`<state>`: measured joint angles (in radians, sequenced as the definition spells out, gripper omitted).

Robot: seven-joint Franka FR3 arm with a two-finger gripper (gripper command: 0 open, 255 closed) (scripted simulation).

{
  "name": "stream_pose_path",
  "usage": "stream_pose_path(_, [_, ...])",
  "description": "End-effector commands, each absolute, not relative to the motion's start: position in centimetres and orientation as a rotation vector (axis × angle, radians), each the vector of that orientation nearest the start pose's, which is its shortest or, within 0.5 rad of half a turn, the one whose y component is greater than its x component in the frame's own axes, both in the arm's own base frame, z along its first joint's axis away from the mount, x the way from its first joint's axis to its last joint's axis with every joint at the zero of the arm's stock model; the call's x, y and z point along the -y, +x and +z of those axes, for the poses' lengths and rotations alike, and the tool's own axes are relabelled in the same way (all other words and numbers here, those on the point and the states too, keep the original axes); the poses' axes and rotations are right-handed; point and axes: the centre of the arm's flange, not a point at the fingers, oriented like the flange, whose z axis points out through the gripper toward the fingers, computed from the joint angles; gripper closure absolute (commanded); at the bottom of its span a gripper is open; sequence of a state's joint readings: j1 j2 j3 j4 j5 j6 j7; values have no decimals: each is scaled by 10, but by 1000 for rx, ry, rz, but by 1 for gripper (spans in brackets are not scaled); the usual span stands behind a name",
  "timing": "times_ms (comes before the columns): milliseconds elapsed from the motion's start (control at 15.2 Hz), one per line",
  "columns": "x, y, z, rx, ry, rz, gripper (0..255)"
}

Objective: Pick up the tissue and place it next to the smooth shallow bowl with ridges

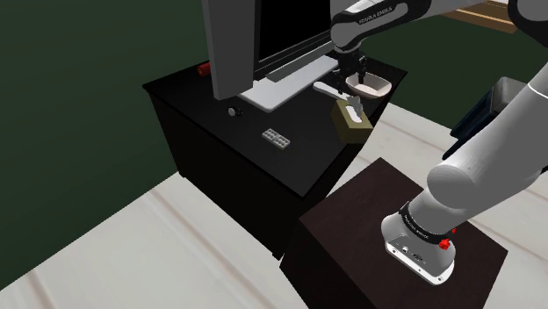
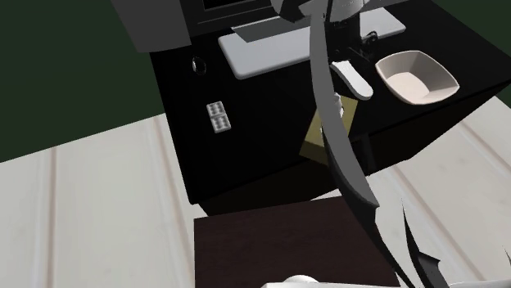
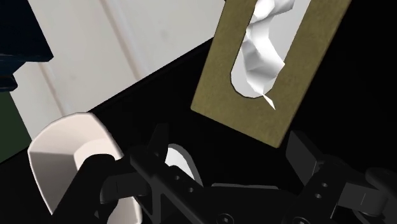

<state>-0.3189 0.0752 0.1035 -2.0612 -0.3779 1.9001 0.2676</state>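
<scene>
Olive-brown tissue box (image 3: 216, 83) lies just ahead of the gripper (image 3: 229, 145), jaws apart and empty, white bowl (image 3: 63, 153) alongside.

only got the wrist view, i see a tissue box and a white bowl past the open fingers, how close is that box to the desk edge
Observer: The tissue box sits right at the black desk's edge on the stand's side.
Operator: anything else near the bowl
Observer: A white elongated object lies beside the bowl, between it and the monitor's white base.
Operator: where's the gripper over all that
Observer: The gripper hangs above that object beside the bowl, not above the box.
</scene>
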Motion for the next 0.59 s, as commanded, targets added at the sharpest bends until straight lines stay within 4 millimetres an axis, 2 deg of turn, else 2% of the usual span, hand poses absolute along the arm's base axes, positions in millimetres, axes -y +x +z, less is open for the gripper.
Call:
stream_pose_path(0, [135, 525, 409, -545, -3414, 393, 0])
stream_pose_path(66, [132, 527, 418, -545, -3414, 393, 0])
stream_pose_path(528, [132, 527, 418, -545, -3414, 393, 0])
